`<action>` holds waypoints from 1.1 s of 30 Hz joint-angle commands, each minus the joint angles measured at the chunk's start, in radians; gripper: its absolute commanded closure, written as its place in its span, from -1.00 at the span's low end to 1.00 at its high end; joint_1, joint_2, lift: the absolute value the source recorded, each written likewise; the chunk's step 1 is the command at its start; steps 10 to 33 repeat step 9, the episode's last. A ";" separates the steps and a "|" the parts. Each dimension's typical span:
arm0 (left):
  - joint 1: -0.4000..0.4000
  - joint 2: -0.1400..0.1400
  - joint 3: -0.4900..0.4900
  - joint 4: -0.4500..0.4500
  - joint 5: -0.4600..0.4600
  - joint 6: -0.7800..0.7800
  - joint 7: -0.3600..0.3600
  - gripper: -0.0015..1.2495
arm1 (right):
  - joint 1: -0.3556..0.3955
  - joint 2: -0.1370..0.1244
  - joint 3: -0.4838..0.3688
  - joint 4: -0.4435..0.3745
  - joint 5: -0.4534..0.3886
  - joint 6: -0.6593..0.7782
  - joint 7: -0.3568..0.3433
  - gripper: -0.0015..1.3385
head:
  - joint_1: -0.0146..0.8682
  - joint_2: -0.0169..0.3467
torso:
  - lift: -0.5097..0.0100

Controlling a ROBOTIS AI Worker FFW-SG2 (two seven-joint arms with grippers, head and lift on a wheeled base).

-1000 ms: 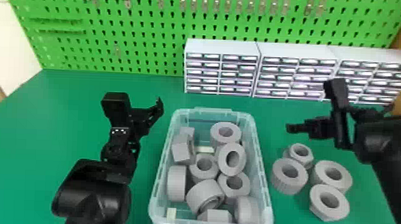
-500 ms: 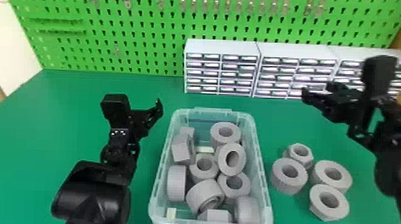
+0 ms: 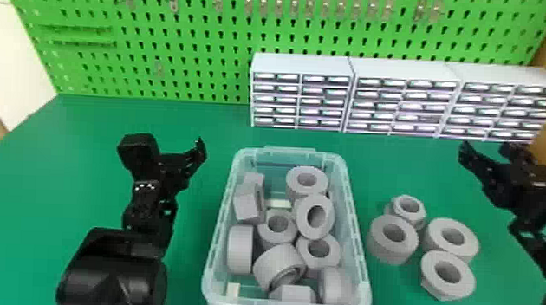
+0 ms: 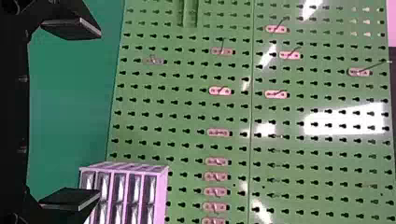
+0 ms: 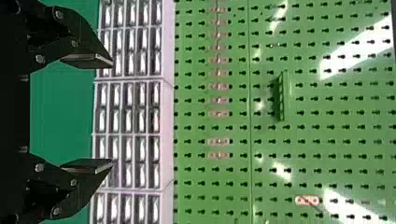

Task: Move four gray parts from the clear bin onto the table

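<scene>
So four gray parts can be seen on the green desk (image 3: 58,185), just to the right of the clear bin (image 3: 289,151), all bunched up pretty close. Of those, a smaller nut (image 3: 408,207) is set at the far side, a ribbed ring (image 3: 392,238) is placed on the left, another ring (image 3: 452,237) on the right, and a hex-sided nut (image 3: 448,274) is parked nearest, holes facing roughly up. Whether any of them are touching can't really be told. A whole jumble of gray parts (image 3: 279,267) is held in the bin, some flat, some tipped on their sides. The left claw (image 3: 194,155) is parked over the desk to the left of the bin, its fingers spread wide with nothing gripped. The right claw (image 3: 485,156) is held to the right of the bin, a bit beyond the four loose parts, and it's partly open and empty too. Along the far side, white drawer units (image 3: 300,92) are lined up in front of a green pegboard (image 3: 180,51), with small metal hooks (image 3: 294,4) fitted on it.
</scene>
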 commanded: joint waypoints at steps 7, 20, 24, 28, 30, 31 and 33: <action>0.010 -0.008 0.008 -0.013 0.002 -0.002 0.000 -0.85 | 0.010 0.001 -0.012 -0.011 0.035 -0.002 -0.003 -0.24 | 0.60 -0.51 | 0.76; 0.008 -0.009 0.008 -0.013 -0.001 -0.003 0.000 -0.85 | 0.007 0.000 -0.012 -0.011 0.041 -0.002 -0.003 -0.24 | 0.60 -0.51 | 0.76; 0.008 -0.009 0.008 -0.013 -0.001 -0.003 0.000 -0.85 | 0.007 0.000 -0.012 -0.011 0.041 -0.002 -0.003 -0.24 | 0.60 -0.51 | 0.76; 0.008 -0.009 0.008 -0.013 -0.001 -0.003 0.000 -0.85 | 0.007 0.000 -0.012 -0.011 0.041 -0.002 -0.003 -0.24 | 0.60 -0.51 | 0.76; 0.008 -0.009 0.008 -0.013 -0.001 -0.003 0.000 -0.85 | 0.007 0.000 -0.012 -0.011 0.041 -0.002 -0.003 -0.24 | 0.60 -0.51 | 0.76; 0.008 -0.009 0.008 -0.013 -0.001 -0.003 0.000 -0.85 | 0.007 0.000 -0.012 -0.011 0.041 -0.002 -0.003 -0.24 | 0.60 -0.51 | 0.76; 0.008 -0.009 0.008 -0.013 -0.001 -0.003 0.000 -0.85 | 0.007 0.000 -0.012 -0.011 0.041 -0.002 -0.003 -0.24 | 0.60 -0.51 | 0.76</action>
